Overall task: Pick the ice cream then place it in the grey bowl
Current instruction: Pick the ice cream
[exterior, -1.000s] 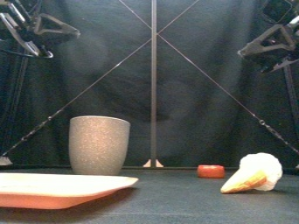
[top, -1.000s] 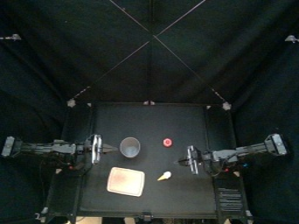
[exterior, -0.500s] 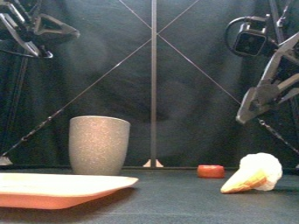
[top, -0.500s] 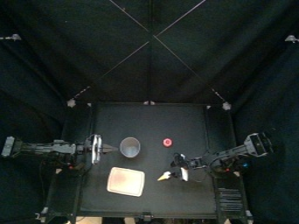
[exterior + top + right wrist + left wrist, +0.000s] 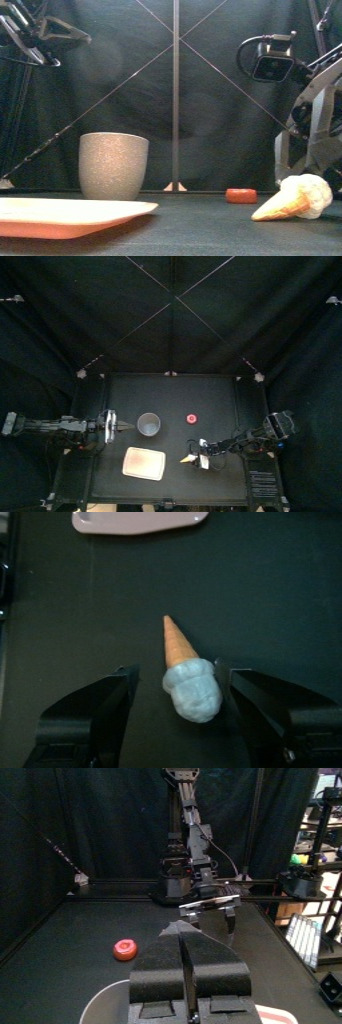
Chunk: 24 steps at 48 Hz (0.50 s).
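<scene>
The ice cream [image 5: 191,457], a pale scoop on an orange cone, lies on its side on the table right of the pink tray; it also shows in the front view [image 5: 297,198]. My right gripper [image 5: 202,449] has come down over it and is open. In the right wrist view the ice cream's scoop [image 5: 194,690] lies between the two jaws, one on each side, with the cone pointing away. The tall grey speckled cup [image 5: 148,424] stands upright at mid table. My left gripper [image 5: 108,426] rests shut, just left of the cup.
A flat pink tray [image 5: 144,463] lies at the front, left of the ice cream. A small red toy [image 5: 191,418] sits behind the ice cream and right of the cup [image 5: 114,165]. The right arm hangs low at the right in the front view.
The right arm has swung forward and left and dropped from beside the table's right edge down over the ice cream. The left arm has not moved.
</scene>
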Each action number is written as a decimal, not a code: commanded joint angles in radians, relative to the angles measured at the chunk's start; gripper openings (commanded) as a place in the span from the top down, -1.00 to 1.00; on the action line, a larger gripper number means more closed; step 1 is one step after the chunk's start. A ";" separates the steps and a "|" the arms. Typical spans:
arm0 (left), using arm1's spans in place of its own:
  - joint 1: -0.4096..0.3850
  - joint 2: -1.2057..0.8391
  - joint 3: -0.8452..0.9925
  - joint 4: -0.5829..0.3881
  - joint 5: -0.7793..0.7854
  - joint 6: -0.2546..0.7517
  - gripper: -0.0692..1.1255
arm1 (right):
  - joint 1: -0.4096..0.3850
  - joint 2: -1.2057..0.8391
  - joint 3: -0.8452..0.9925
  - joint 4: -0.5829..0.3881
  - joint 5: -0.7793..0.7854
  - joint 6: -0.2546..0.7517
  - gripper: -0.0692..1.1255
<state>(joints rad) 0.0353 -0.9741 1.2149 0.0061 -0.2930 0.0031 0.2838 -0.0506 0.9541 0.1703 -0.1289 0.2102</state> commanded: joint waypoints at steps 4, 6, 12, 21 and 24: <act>0.000 0.002 -0.012 0.002 -0.003 0.002 0.93 | 0.005 0.031 -0.040 0.006 0.017 0.002 -0.70; 0.000 0.002 -0.012 0.002 -0.003 0.002 0.93 | 0.005 0.040 -0.043 0.006 0.020 0.002 -0.71; -0.002 0.002 -0.014 0.002 -0.003 0.002 0.93 | 0.008 0.048 -0.048 0.008 0.032 0.002 -0.69; 0.000 0.002 -0.012 0.002 -0.003 0.002 0.93 | 0.011 0.049 -0.052 0.008 0.057 0.002 -0.43; -0.002 0.002 -0.012 0.003 -0.003 0.002 0.93 | 0.008 0.049 -0.055 0.005 0.060 0.000 -0.24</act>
<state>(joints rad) 0.0353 -0.9756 1.2149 0.0061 -0.2915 0.0031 0.2930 0.0138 0.9173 0.1764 -0.0690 0.2102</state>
